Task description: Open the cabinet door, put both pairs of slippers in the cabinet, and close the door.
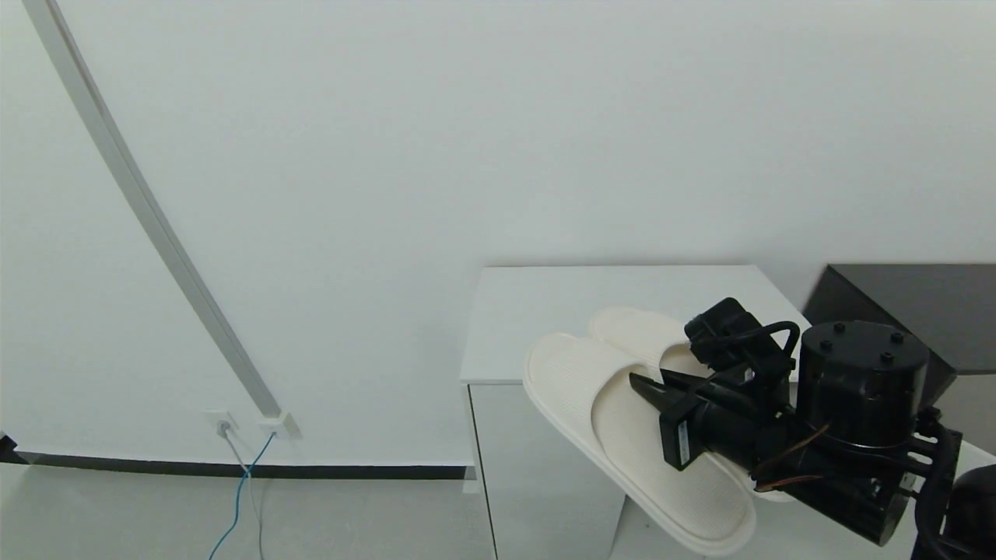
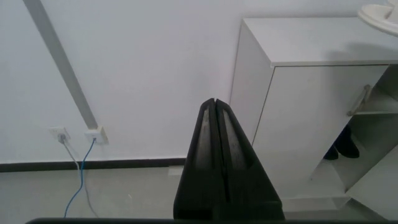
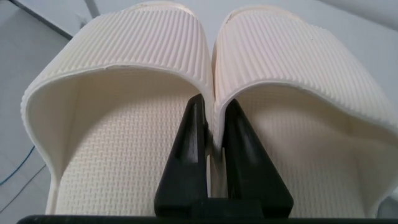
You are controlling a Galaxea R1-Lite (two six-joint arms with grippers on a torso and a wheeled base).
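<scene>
Right gripper (image 3: 212, 124) up close, pinched hard on the pair of slippers (image 3: 155, 74); its fingers bite the two inner edges where the slippers touch, one wall from each, so a single squeeze carries both. From where I stand the pair hangs tilted, toes up and heels down, in front of the white cabinet (image 1: 607, 299) and overlapping its top front edge. Over on the other side, the left gripper (image 2: 215, 130) has its fingers pressed together on nothing, held high in front of the cabinet, off to its left, clear of the loaded arm I'd say. Past the door (image 2: 311, 124) and its handle (image 2: 360, 99) I can see a shelf (image 2: 380, 112) and some dark shoes (image 2: 345, 146) inside; so the door looks open to me. By my reckoning this is the carrying leg; the pair sits high, and it must drop to shelf level before it goes in.
</scene>
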